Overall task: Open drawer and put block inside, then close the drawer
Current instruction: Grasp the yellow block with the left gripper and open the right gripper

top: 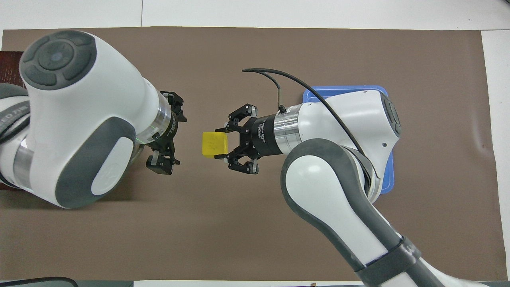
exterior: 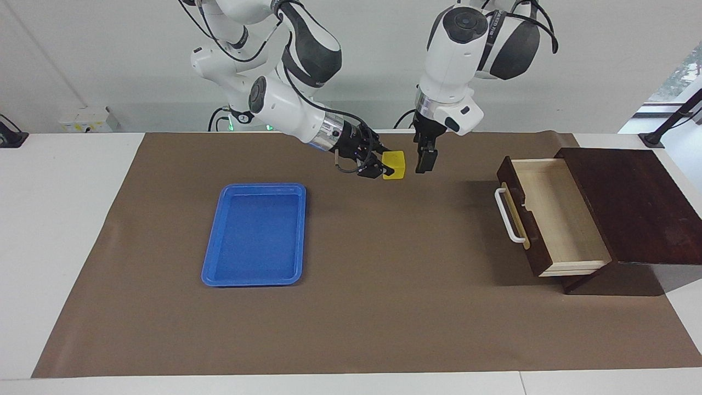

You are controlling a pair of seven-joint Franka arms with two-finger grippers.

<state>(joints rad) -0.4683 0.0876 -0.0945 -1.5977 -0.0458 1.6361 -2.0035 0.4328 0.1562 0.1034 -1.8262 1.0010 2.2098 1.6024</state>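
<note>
The drawer (exterior: 554,214) stands pulled open at the left arm's end of the table. Its pale wood inside is bare and its white bar handle (exterior: 507,215) faces the table's middle. My right gripper (exterior: 383,163) slants down above the mat and is shut on the yellow block (exterior: 396,163). In the overhead view the right gripper (top: 221,143) holds the block (top: 213,144) by two sides. My left gripper (exterior: 425,159) hangs open just beside the block, toward the drawer. In the overhead view the left gripper (top: 171,135) faces the block with a small gap.
A blue tray (exterior: 255,236) lies on the brown mat (exterior: 384,302) toward the right arm's end, partly under the right arm in the overhead view (top: 342,92). The dark cabinet (exterior: 630,203) holds the drawer. In the overhead view only its corner (top: 8,67) shows.
</note>
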